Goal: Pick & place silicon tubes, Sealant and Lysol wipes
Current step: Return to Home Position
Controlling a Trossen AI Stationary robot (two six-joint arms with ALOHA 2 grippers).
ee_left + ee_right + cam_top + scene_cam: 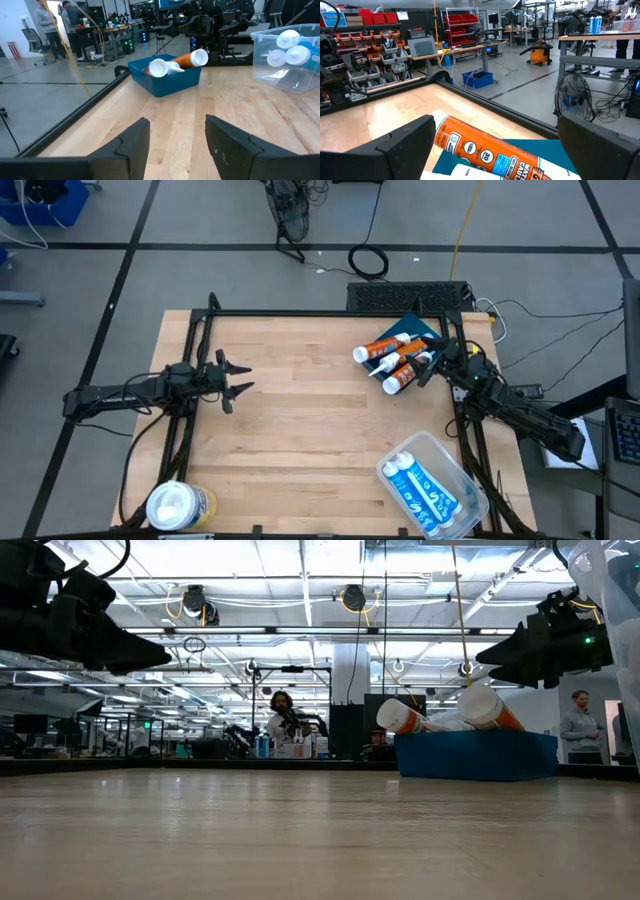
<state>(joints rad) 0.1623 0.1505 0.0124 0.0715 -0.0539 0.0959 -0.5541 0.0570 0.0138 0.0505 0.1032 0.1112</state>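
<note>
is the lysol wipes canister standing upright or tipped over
Upright: from above, the Lysol wipes show their round white lid face-on, only a sliver of yellow side.

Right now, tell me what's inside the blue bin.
The blue bin holds piled orange sealant tubes, white ends past its rim. The pile hides the bin's floor and anything beneath.

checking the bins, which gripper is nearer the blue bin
Right. The right gripper hovers open just by the blue bin; the left gripper is far across the table.
</note>
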